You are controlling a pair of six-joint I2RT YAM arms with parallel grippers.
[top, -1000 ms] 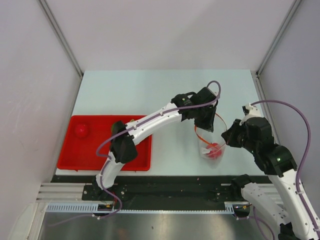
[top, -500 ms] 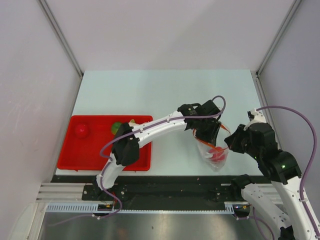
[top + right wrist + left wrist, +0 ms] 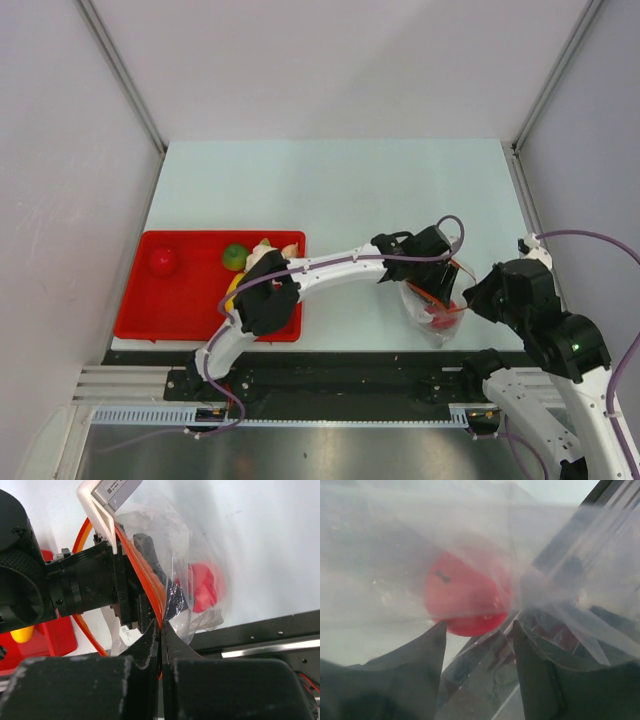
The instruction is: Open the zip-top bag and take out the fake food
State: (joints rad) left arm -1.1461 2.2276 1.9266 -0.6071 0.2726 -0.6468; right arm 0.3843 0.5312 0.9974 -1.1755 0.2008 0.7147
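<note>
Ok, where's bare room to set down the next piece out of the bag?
On the red tray, the near-left part in front of the red ball is bare. So is the table beyond the tray and arms. Crowded: the tray's right end by the green piece, and near right, where left gripper and right gripper work the zip-top bag.

Bright, even light; close up, the zip-top bag (image 3: 395, 535) looks hazy and unfocused.

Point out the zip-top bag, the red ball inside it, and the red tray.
zip-top bag (image 3: 418, 312), top view, clear side wall.
red ball (image 3: 465, 597), left wrist view, its middle, behind plastic.
red tray (image 3: 170, 305), top view, bare floor.
</note>
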